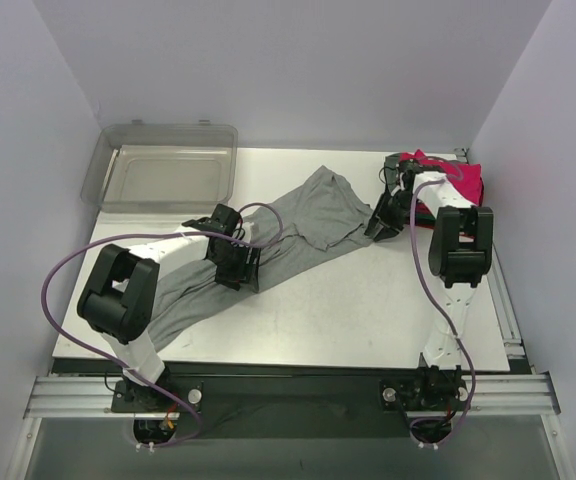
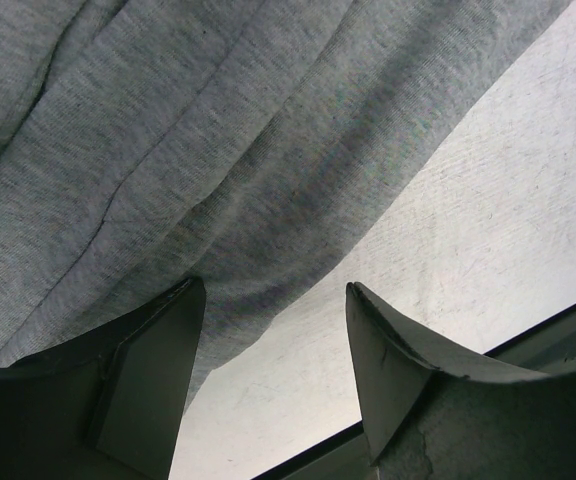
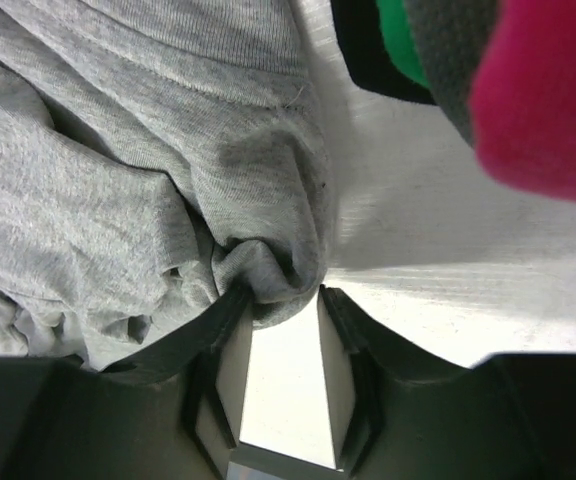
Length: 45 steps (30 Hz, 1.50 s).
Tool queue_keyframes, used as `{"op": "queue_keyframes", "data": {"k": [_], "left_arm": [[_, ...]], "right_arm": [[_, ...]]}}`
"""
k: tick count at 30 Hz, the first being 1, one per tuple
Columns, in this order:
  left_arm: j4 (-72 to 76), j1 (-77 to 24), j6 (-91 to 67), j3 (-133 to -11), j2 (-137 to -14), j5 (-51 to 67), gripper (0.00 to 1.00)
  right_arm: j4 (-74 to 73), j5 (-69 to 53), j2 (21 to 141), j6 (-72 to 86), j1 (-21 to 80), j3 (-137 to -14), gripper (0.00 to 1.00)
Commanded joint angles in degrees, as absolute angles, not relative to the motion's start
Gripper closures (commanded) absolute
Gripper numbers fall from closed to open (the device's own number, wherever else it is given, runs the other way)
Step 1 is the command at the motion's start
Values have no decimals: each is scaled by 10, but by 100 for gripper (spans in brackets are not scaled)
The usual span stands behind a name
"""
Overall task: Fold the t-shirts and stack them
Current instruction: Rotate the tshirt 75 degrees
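The large heather-grey t-shirt (image 1: 308,215) lies stretched in a rumpled band from the table's front left to the back right. My left gripper (image 1: 238,265) sits low over its middle part, open, with the cloth's edge (image 2: 218,130) reaching between the fingertips (image 2: 193,300). My right gripper (image 1: 380,225) is at the shirt's right end, closing on a bunched fold of the grey cloth (image 3: 268,270). Folded shirts (image 1: 455,185) are stacked at the back right, pink-red (image 3: 548,90) on top, with grey, green (image 3: 400,40) and dark layers below.
A clear plastic bin (image 1: 163,165) stands at the back left, partly off the white table (image 1: 368,310). The table's dark front edge (image 2: 548,320) shows just behind my left fingers. Walls close in the left, back and right sides.
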<state>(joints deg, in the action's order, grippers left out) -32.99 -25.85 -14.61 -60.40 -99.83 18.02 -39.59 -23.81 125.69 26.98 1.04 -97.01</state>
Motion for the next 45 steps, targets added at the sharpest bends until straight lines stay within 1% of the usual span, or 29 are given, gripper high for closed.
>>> {"op": "queue_keyframes", "data": {"k": [1, 6, 7, 8, 11, 12, 13, 18, 28, 42, 44, 45], "left_arm": [[-325, -264, -128, -598, -1020, 152, 30], [-323, -265, -127, -597, -1020, 152, 30], [-323, -265, -126, -596, -1020, 153, 30], [-325, -265, -124, -597, -1021, 151, 30], [-330, -265, -117, -595, -1023, 149, 30], [-330, -265, -117, -595, -1024, 147, 30], [-333, -264, -115, -594, -1024, 144, 30], [-340, -264, -108, -592, -1025, 133, 30], [-352, -265, -98, -595, -1032, 119, 30], [-348, -265, -103, -597, -1039, 124, 30], [-346, -265, -103, -600, -1040, 131, 30], [-342, -265, -107, -602, -1040, 141, 30]], "right_arm": [[-408, -212, 1260, 267, 18, -976, 69], [-402, -200, 1279, 279, 23, -974, 79], [-402, -198, 1279, 279, 22, -976, 83], [-402, -193, 1278, 281, 22, -976, 85], [-400, -191, 1271, 295, 12, -978, 96], [-401, -191, 1268, 299, 12, -978, 96], [-402, -192, 1264, 304, 6, -978, 100], [-402, -196, 1244, 314, -21, -997, 100], [-412, -236, 1273, 330, -47, -1070, 100], [-426, -238, 1296, 355, -84, -1095, 100], [-427, -236, 1296, 357, -87, -1095, 99], [-427, -237, 1296, 355, -86, -1096, 97]]}}
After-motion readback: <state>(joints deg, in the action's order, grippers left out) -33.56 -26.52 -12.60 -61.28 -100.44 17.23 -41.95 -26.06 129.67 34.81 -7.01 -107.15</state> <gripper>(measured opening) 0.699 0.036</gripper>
